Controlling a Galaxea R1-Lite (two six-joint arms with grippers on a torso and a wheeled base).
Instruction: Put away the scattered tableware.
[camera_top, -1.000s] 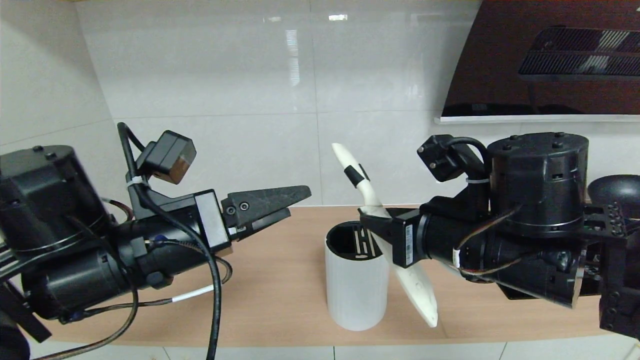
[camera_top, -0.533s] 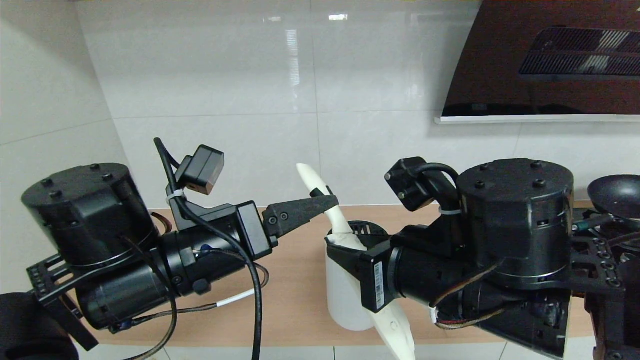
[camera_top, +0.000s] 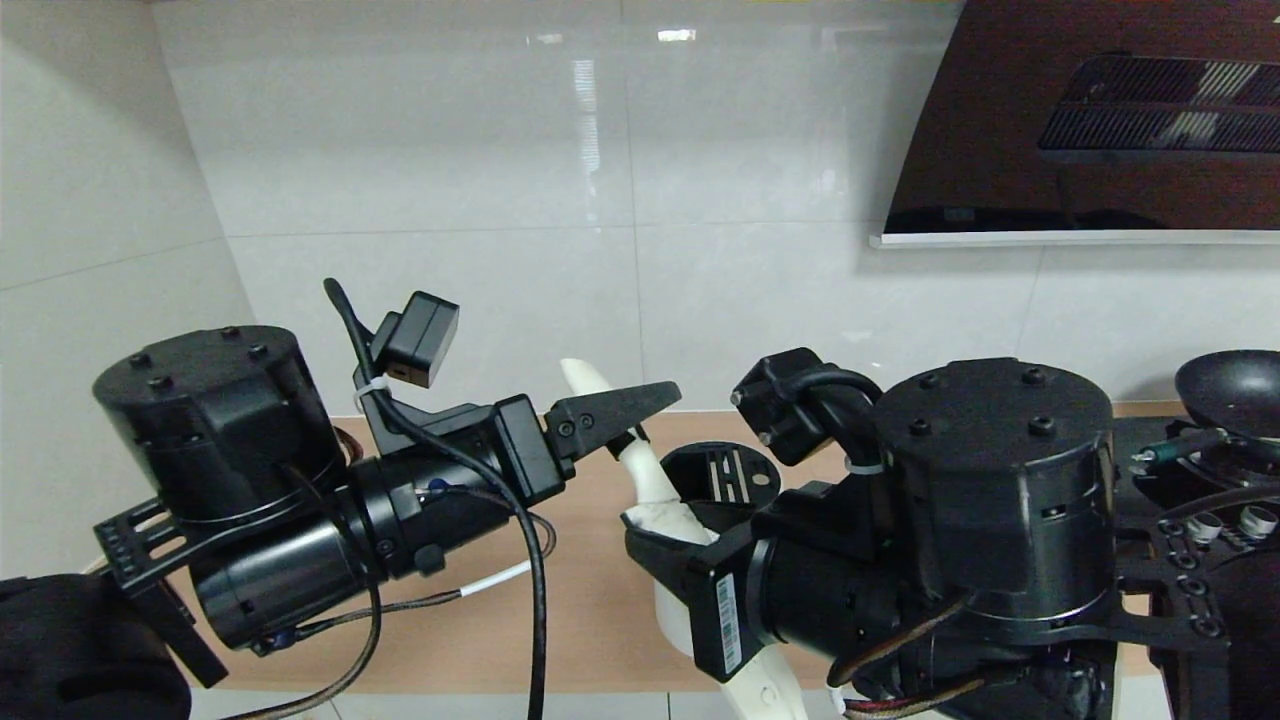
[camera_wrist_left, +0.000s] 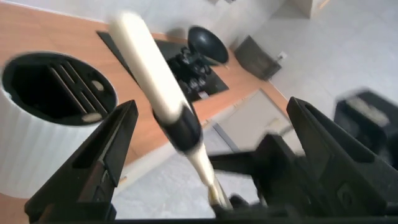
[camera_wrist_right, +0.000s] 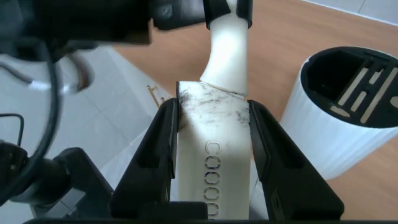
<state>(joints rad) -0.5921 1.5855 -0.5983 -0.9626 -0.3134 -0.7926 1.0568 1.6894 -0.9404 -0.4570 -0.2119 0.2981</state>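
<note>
Gripper on the right arm (camera_wrist_right: 212, 107) is clamped on the white spatula (camera_wrist_right: 217, 155), which has raised lettering. The left gripper (camera_wrist_left: 212, 104) gapes around its handle, not touching I think. Spatula's tilted beside the white holder (camera_wrist_right: 336, 137) on a wooden counter (camera_top: 590, 590), tiled wall (camera_top: 500, 150) behind.

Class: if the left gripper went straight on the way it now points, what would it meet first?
Probably the handle of the white spatula, which stands between the open fingers of the left gripper. The right gripper holds the spatula lower down. Depth is hard to judge.

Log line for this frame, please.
right hand: shut on white spatula | left hand: open, straddling its handle | white holder: upright on counter
</note>
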